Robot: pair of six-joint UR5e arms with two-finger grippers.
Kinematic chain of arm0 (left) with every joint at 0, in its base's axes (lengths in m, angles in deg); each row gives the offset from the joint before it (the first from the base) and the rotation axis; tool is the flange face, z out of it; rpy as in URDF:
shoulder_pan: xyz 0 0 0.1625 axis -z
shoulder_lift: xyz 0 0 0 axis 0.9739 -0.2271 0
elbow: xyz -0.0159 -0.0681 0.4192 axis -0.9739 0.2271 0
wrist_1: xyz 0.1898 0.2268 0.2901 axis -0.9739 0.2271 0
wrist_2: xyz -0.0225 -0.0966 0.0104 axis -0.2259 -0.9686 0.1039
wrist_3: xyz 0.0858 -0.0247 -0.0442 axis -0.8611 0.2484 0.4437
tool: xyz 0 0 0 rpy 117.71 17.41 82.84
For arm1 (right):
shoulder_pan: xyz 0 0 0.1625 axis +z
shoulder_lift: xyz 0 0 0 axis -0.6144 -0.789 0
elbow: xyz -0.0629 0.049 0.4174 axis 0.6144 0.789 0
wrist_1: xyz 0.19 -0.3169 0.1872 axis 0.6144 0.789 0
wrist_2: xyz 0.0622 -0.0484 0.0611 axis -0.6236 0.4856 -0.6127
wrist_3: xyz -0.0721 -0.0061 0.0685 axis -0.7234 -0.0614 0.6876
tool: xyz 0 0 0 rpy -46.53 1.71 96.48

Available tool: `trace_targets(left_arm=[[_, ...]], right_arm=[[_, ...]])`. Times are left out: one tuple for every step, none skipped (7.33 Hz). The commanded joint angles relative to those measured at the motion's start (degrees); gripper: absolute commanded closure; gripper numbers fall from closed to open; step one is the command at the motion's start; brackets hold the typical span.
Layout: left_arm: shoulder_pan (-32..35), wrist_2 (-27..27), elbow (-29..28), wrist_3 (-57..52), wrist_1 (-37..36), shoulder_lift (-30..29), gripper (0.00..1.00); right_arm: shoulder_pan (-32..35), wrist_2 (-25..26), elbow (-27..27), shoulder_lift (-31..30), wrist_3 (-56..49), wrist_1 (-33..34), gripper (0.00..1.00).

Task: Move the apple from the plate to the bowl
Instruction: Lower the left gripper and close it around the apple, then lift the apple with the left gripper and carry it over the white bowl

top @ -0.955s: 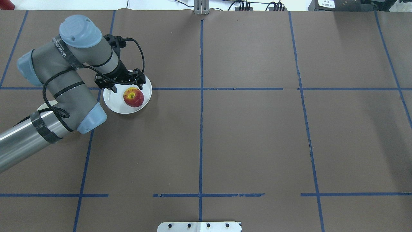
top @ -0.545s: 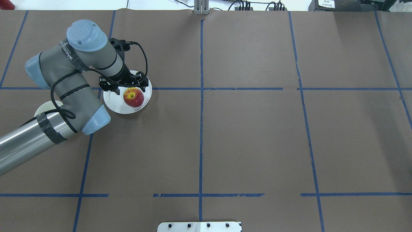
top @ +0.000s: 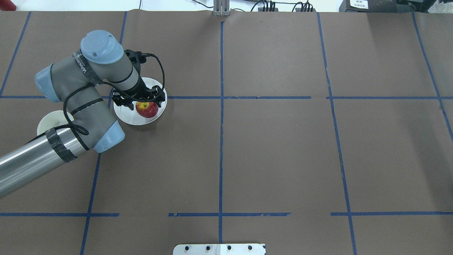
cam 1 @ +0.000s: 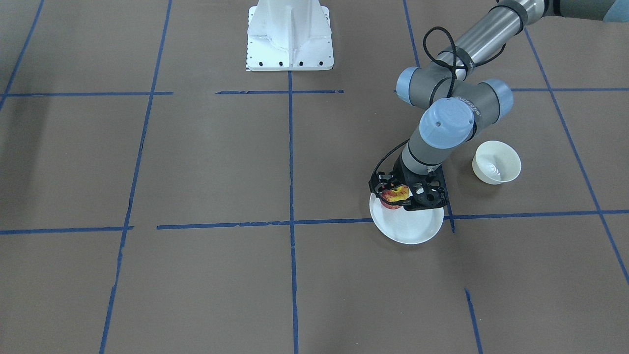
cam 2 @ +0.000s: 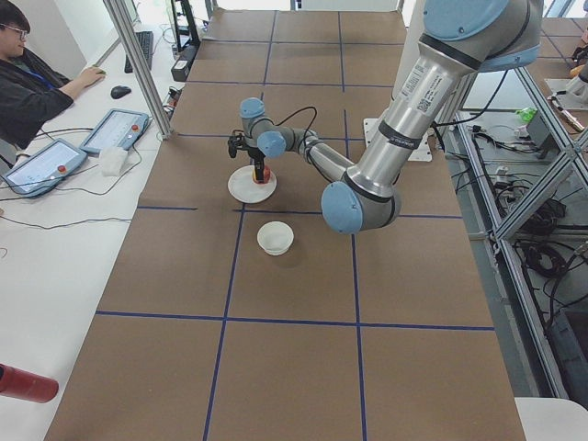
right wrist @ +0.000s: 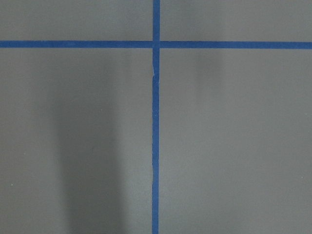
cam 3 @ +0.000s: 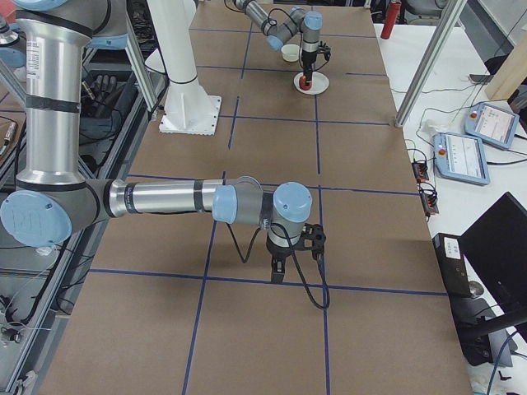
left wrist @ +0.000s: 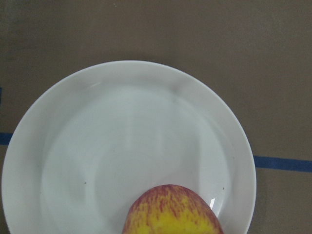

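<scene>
While the apple sits dimple-up on the plate, you see the left gripper, jaws apart, now nearer, straddling its far side.

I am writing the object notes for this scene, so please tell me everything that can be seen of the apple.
The apple is small and round, red with yellow streaks, and its yellow stem dimple faces up. It sits upright on the white plate, off centre toward the robot's side. The open left gripper straddles it from above, one finger on each side. Whether the fingers touch it cannot be told.
</scene>
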Motion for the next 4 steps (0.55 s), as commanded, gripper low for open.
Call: trace_targets(left_arm=[[-0.3,0.0,-0.5,0.2,0.5,-0.1,0.02],[-0.3,0.0,-0.5,0.2,0.5,-0.1,0.17],[-0.3,0.0,-0.4,0.0,0.5,-0.1,0.39],[0.0,-0.3,0.1,-0.2,0.2,0.1,0.66]], right_arm=[[0.0,0.0,0.0,0.0,0.0,0.0,0.0],[0.0,0.0,0.0,0.0,0.0,0.0,0.0],[0.0,0.0,0.0,0.0,0.0,0.0,0.0],[0.1,0.0,0.0,0.0,0.0,0.0,0.0]])
